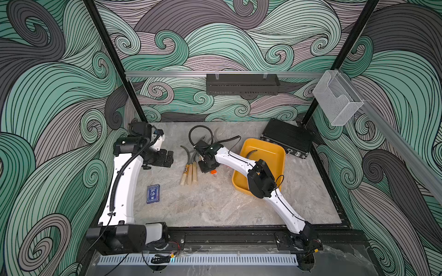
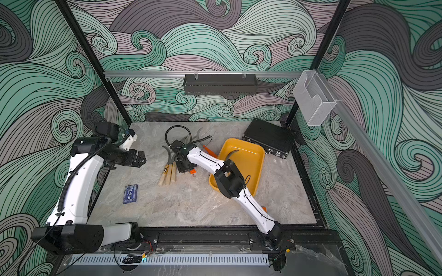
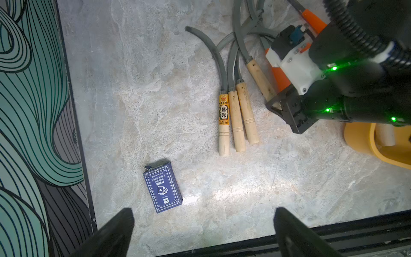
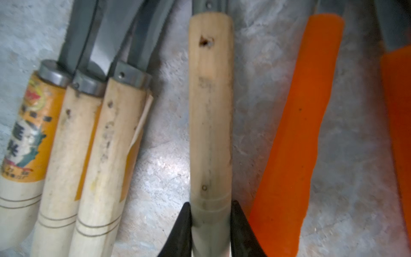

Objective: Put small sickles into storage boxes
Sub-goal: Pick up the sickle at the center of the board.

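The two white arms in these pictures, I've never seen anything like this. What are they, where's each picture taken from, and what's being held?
They are two robot arms at a table, each ending in a two-fingered gripper. Two pictures look down from above; two come from cameras on the wrists. On the table lie sickles, a yellow tray with another sickle inside, a blue card box and a black case. The right gripper is shut on a wooden sickle handle; the left gripper is open, empty.

Yellow-orange tray [image 1: 272, 153], grey-bladed sickles [image 3: 235, 120], marbled table [image 1: 215, 205]
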Tool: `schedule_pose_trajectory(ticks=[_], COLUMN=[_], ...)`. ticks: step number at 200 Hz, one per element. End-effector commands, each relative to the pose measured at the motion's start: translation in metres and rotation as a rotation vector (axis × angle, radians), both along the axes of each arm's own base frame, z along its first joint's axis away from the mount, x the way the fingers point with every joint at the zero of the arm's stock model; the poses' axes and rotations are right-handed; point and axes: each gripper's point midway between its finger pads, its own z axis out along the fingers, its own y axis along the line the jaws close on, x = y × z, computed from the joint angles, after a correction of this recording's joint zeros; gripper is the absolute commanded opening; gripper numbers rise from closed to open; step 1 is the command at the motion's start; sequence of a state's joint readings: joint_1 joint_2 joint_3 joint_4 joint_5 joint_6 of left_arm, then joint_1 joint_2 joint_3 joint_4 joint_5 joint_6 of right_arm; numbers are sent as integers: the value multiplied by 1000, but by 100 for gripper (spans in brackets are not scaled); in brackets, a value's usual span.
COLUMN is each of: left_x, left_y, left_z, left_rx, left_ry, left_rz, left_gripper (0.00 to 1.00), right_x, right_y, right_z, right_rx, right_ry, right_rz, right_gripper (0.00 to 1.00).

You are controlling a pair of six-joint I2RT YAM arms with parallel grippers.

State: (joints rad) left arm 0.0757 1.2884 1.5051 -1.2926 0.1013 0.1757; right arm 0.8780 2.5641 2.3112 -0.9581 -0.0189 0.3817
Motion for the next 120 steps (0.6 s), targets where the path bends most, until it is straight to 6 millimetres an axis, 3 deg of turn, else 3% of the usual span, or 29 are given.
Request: schedule_pose_trajectory(ticks=[1, 72, 120], left_x=[4, 5, 7], left_y=[-3, -5, -6], left_z=[10, 22, 26], left_rx=[-13, -22, -33], left_ry=[-40, -85, -100], left_rz=[-15, -14, -6], left_gripper=[99, 99, 99], right_x=[-8, -4, -5], right_y=[-17, -10, -1], right_z=[6, 48, 63], right_rx=[-57, 56, 152], right_ry=[15, 18, 74], right_rz=[-19, -15, -25], right_gripper=[12, 3, 0])
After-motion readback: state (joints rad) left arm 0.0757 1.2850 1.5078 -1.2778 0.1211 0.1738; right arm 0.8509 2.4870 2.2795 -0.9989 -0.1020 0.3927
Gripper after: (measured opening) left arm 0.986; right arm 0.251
